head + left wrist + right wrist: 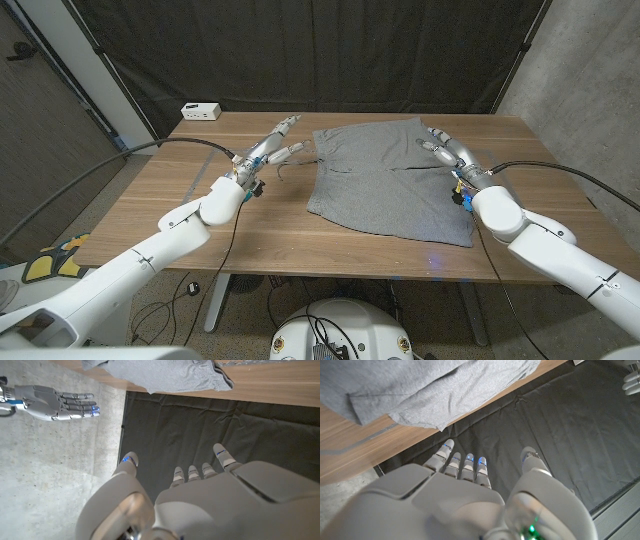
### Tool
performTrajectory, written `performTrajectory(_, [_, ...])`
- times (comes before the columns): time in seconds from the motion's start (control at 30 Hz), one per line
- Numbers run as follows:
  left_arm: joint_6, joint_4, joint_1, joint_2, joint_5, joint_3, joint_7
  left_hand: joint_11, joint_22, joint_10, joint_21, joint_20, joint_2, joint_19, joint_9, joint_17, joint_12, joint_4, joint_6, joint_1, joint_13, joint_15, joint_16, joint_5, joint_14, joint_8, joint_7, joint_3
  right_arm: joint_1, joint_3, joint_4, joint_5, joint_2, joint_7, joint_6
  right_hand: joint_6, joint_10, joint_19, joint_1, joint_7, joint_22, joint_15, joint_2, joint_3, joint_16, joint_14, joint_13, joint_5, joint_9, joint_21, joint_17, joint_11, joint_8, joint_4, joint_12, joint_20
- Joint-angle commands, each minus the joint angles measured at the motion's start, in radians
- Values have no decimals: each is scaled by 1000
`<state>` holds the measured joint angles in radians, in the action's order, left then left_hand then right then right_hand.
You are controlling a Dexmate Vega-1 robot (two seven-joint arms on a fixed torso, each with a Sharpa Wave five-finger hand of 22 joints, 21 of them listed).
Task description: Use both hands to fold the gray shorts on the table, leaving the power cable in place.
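The gray shorts (385, 178) lie spread on the tabletop (200, 215), right of centre. The left hand (268, 147) hovers just beside their left edge, fingers extended and apart, holding nothing. The right hand (447, 150) hovers over their far right corner, likewise empty with fingers spread.

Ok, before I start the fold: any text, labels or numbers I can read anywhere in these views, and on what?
None can be read.
White box at the table's far left corner: dark marks on its front, too small to read.
Gray shorts: no print or tag visible.
Left robot hand and right robot hand: no lettering visible.
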<state>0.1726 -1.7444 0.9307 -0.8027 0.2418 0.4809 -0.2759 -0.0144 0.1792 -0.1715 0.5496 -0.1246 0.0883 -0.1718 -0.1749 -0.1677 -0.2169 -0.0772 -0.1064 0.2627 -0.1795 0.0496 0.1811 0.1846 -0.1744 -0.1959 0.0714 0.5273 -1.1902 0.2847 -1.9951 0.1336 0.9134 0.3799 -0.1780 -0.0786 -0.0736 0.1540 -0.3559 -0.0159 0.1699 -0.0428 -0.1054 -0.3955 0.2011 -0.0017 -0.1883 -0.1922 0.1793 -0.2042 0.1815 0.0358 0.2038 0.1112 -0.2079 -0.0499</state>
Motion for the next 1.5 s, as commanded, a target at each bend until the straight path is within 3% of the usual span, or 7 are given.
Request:
performTrajectory(0.03, [-64, -103, 43, -52, 101, -1, 18, 2, 5, -36, -5, 5, 1, -134, -1, -3, 4, -9, 6, 12, -4, -4, -4, -3, -132, -1, 6, 2, -100, -42, -120, -57, 54, 37, -124, -11, -13, 12, -16, -2, 4, -2, 1, -3, 10, 12, -4, 2, 4, -4, 1, -1, 4, 8, -9, 1])
performTrajectory(0.7, [-159, -251, 131, -122, 231, -19, 43, 8, 5, -17, -11, 1, -7, -111, -3, -3, 1, -41, 61, 40, -5, 4, 2, -6, -124, -12, 3, 2, -258, -93, -285, -151, 103, 76, -312, -65, -49, 33, -51, -12, 3, 6, 5, -12, 11, 41, -4, 10, 4, -5, 0, -7, 14, 36, -14, -6])
performTrajectory(0.93, [-195, -301, 169, -150, 276, -31, 47, 8, 5, -6, -11, -4, -11, -94, -4, -3, -1, -57, 94, 57, -5, 6, 4, -6, -118, -19, 2, 3, -307, -99, -336, -193, 94, 111, -389, -95, -68, 42, -68, -9, 3, 10, 4, -17, 11, 50, -4, 12, 4, -5, 0, -9, 20, 46, -16, -3])
performTrajectory(1.4, [-262, -373, 227, -197, 368, -49, 68, 28, 2, 37, -19, 26, -27, -47, -5, -3, -7, -98, 166, 133, -4, -15, 6, -5, -89, -31, 3, 10, -358, -68, -406, -278, 76, 156, -532, -152, -116, 77, -116, -9, 3, 15, 10, -29, 15, 91, -3, 13, 4, -9, -1, -16, 27, 63, -22, -4])
performTrajectory(1.5, [-278, -381, 233, -202, 394, -47, 73, 28, 2, 49, -21, 19, -32, -35, -5, -2, -9, -101, 184, 154, -4, -9, 8, -4, -77, -33, -7, 12, -357, -49, -419, -304, 79, 163, -570, -159, -132, 80, -126, -8, 3, 20, 12, -32, 14, 94, -3, 12, 4, -9, -1, -19, 27, 65, -25, -9])
